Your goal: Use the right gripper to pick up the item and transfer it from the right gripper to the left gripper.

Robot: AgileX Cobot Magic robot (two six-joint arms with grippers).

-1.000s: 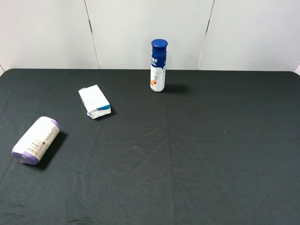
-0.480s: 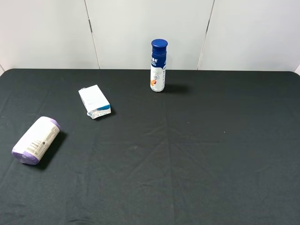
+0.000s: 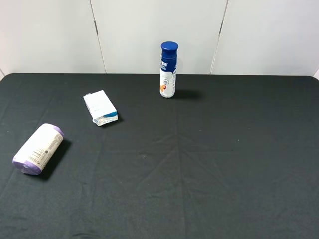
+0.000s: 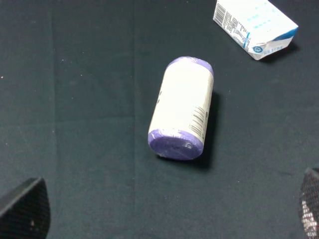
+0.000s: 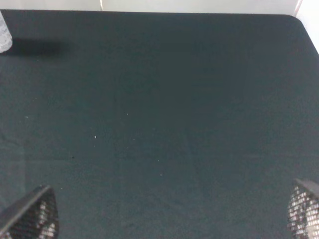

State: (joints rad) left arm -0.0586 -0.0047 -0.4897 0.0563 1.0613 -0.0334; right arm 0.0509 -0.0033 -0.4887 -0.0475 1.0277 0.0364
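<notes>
item [image 3: 38, 149] lying near table's [image 3: 209, 164] left edge | left gripper [image 4: 159, 219], right gripper [image 5: 172, 216]: spread wide, empty

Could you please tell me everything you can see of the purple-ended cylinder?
The cylinder is stout, with lilac-purple ends and a cream printed label bearing a barcode. It lies on its side on the black tablecloth, near the left edge in the high view, with the small carton apart from it. Nothing else touches it.

left pincer [image 4: 159, 219]: only two fingertips show at the wrist frame's corners, spread wide, nothing between them. right pincer [image 5: 172, 214]: same, tips far apart, empty. neither arm appears in the exterior high view.
</notes>
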